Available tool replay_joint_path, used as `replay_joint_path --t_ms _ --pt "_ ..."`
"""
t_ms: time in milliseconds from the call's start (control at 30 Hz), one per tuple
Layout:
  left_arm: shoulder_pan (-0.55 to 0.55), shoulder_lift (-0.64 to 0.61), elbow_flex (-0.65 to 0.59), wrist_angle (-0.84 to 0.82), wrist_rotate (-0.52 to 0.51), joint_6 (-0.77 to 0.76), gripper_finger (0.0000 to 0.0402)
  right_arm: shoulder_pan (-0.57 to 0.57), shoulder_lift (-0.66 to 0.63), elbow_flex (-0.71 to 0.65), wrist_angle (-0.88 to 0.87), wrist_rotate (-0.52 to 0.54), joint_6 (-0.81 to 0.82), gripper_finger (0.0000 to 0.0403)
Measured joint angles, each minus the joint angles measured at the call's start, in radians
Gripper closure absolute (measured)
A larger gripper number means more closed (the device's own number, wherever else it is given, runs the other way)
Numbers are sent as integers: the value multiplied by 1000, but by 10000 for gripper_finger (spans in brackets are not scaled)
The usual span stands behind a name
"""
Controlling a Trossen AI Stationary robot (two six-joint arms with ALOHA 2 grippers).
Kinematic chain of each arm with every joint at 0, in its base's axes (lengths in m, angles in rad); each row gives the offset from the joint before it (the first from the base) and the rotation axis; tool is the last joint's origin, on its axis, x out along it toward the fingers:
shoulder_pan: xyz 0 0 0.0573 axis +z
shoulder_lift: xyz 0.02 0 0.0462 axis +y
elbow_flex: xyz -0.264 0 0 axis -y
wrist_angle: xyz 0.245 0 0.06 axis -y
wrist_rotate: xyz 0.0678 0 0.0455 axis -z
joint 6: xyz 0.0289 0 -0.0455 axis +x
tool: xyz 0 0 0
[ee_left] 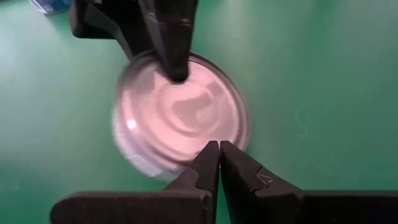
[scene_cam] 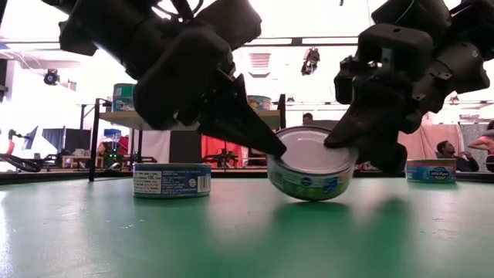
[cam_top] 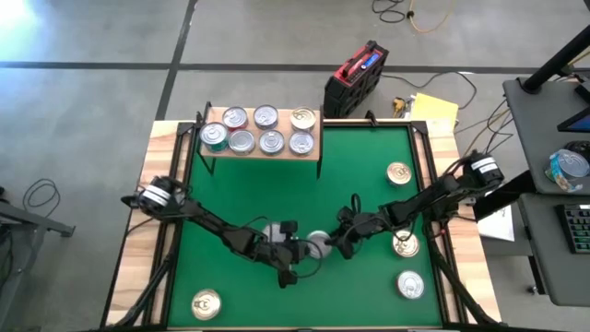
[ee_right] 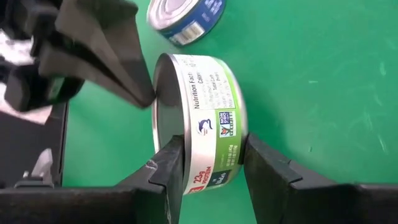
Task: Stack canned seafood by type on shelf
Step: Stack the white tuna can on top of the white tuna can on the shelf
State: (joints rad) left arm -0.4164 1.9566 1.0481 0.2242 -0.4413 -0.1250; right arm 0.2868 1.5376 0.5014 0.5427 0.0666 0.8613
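A green-labelled tin [scene_cam: 312,166] of canned seafood is tipped up on the green mat [cam_top: 369,157] near its middle, between both grippers. My right gripper [ee_right: 208,168] is shut on it. My left gripper [ee_left: 219,149] is shut, its tips against the tin's silver face. A blue-sided tin [scene_cam: 171,180] rests flat on the mat just left of them. The shelf [cam_top: 315,132] stands at the mat's far left corner with several tins on top. My right gripper pinches the tin across its two flat faces, one finger on the silver face [ee_right: 169,163] and one on the opposite face [ee_right: 244,152]. The fingers come slanting down from the table's right. The tin is tilted steeply; whether its lower rim [scene_cam: 309,198] touches the mat I cannot tell. My left gripper touches the tin's silver face near its rim [ee_left: 214,138] with the tips of its shut fingers. It comes slanting down from the table's left, opposite the right gripper.
Loose tins lie on the mat at the right [cam_top: 398,172], [cam_top: 406,244], [cam_top: 410,284] and near the front left corner [cam_top: 205,304]. A red and black case [cam_top: 355,78] stands beyond the table's far edge.
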Motion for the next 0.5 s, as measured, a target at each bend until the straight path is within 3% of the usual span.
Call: replay_joint_path --t_ms 200,333,500 --pt "-17 -66 0 -27 -1 47 401 1 -108 -2 -129 -22 -41 277" --pt "-26 -130 -3 -111 -2 78 402 -4 -199 -10 -196 18 -72 277" --pt "-24 -257 -101 -82 -5 148 401 -48 -282 -12 -193 38 -136 277"
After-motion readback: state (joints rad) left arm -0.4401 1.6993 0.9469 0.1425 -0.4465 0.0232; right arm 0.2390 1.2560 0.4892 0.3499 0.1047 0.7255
